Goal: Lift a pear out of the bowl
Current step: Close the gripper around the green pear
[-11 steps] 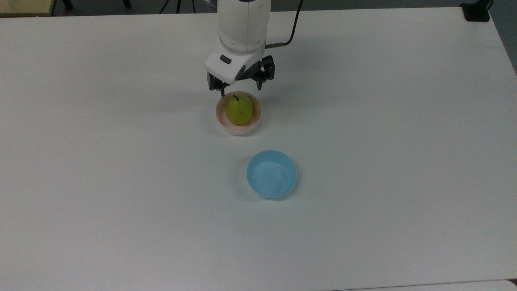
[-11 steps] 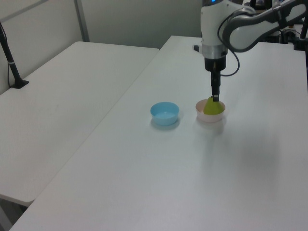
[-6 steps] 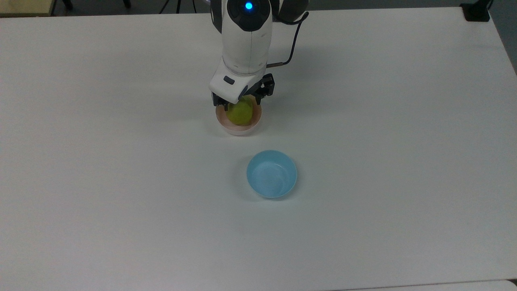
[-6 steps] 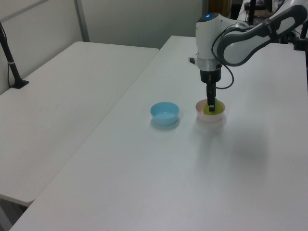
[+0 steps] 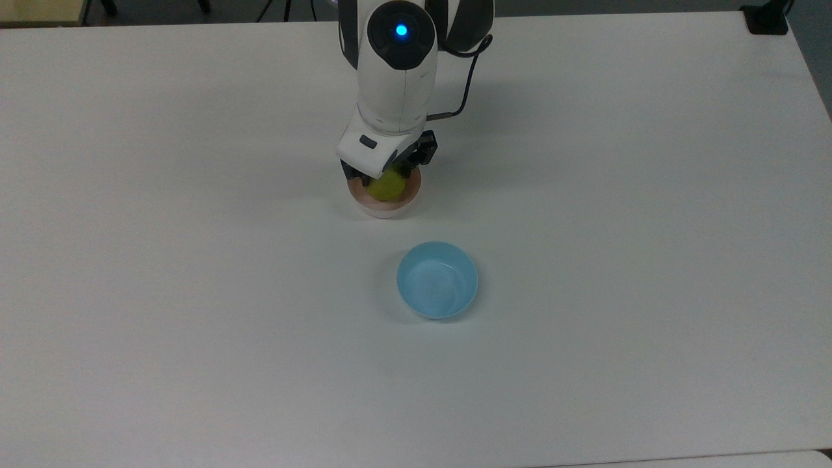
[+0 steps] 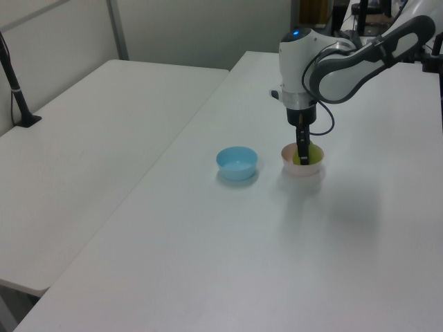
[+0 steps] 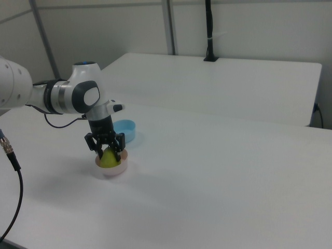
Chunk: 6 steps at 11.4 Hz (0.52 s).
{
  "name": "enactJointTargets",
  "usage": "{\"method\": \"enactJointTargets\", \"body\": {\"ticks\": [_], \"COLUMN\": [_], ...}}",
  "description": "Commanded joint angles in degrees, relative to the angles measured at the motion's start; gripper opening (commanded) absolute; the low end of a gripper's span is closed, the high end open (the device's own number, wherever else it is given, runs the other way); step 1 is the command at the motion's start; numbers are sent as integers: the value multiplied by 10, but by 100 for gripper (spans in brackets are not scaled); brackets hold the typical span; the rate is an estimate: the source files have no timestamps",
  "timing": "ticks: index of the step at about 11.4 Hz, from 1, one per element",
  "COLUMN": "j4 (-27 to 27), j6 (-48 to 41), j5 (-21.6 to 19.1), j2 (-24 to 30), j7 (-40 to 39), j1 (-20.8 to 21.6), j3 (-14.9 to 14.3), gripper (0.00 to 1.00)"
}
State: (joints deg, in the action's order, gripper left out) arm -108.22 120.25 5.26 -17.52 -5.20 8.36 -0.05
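A yellow-green pear point(image 5: 389, 187) point(image 6: 311, 155) point(image 7: 108, 159) stands upright in the pale pink bowl point(image 5: 383, 209) point(image 6: 302, 171) point(image 7: 112, 170) near the middle of the white table. My gripper point(image 5: 385, 175) point(image 6: 303, 159) point(image 7: 109, 154) points straight down into the bowl. It is open, with one finger on each side of the pear, as the right view shows. In the top view the white hand hides the pear's top and stem.
An empty light blue bowl point(image 5: 437, 281) point(image 6: 237, 163) point(image 7: 127, 128) sits a short way from the pink one, below and right of it in the top view. A black clamp point(image 5: 767, 19) is at the table's far corner. A second table with a black post point(image 6: 15, 79) adjoins.
The gripper has come down from just above the bowl's far rim, moving over the pear until its fingers straddle it. The pear and both bowls have stayed put.
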Motion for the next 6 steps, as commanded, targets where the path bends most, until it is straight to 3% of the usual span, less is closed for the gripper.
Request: {"method": "enactJointTargets", "body": {"ticks": [1,6], "j4": [-6,1], "j6": [13,-10], "j5": [6,5], "j2": [1,35], "j7": [-5,51], "j1": [4,9], "j3": [-3,0], "gripper": [53,49]}}
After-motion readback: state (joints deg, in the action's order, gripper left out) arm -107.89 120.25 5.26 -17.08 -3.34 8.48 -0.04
